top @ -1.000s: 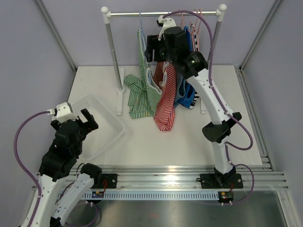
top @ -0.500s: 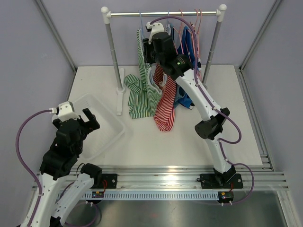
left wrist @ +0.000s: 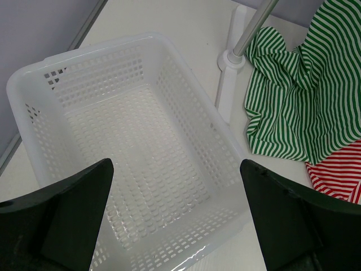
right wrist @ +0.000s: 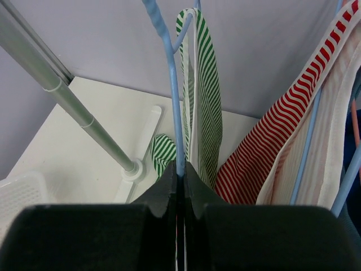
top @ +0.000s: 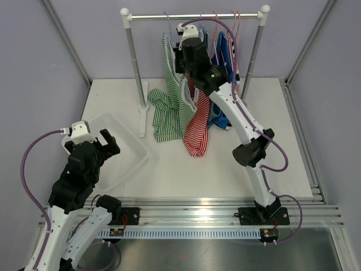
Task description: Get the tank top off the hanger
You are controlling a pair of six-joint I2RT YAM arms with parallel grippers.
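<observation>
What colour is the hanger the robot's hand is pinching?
The hanger is light blue, clearest in the right wrist view.

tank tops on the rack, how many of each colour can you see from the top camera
green-striped tank top: 1
red-striped tank top: 1
blue top: 1, partly hidden, so there may be more behind it
black-and-white striped top: 1
total: at least 4

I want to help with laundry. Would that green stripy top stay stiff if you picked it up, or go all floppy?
Probably floppy: the green stripy top sags in folds and bunches on the table. Likely light too, since one thin blue hanger carries it.
</observation>
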